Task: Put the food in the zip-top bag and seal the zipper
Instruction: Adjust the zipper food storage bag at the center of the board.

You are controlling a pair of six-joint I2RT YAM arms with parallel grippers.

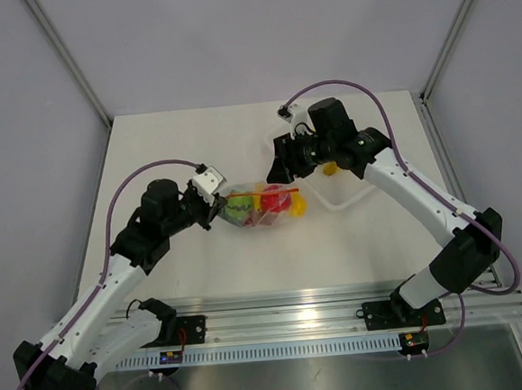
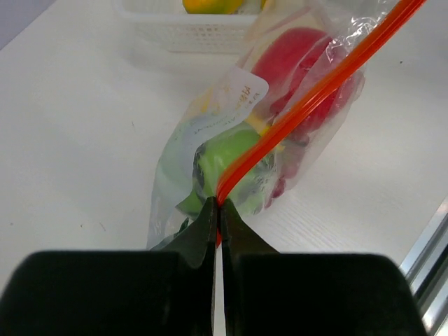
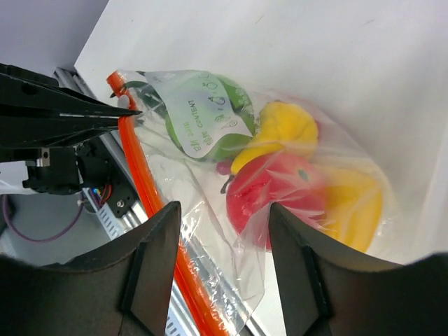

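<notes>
Orange-red plastic, the zipper (image 2: 308,98), is pinched at its near end between the tightly closed jaws of the left claw (image 2: 217,210). From those tips the strip runs up and away to the right along the mouth of the zip-top bag (image 2: 171,175). The crinkly clear bag lies directly ahead of the left claw on the white table (image 2: 70,140) with the food inside: a green round fruit (image 2: 224,150) closest to the jaws and a red fruit (image 2: 294,56) farther off. Beyond the bag from the left claw stands a white tray (image 2: 189,31) with an orange-yellow piece (image 2: 210,5) in it. The right claw (image 3: 224,259) faces the left one from the bag's other end, its two black fingers (image 3: 150,266) spread well apart and gripping nothing. Between and beyond them the bag shows a yellow pepper (image 3: 283,126) and a paler yellow piece (image 3: 357,203). The zipper passes just inside the right claw's left-hand finger; whether they touch I cannot tell.
</notes>
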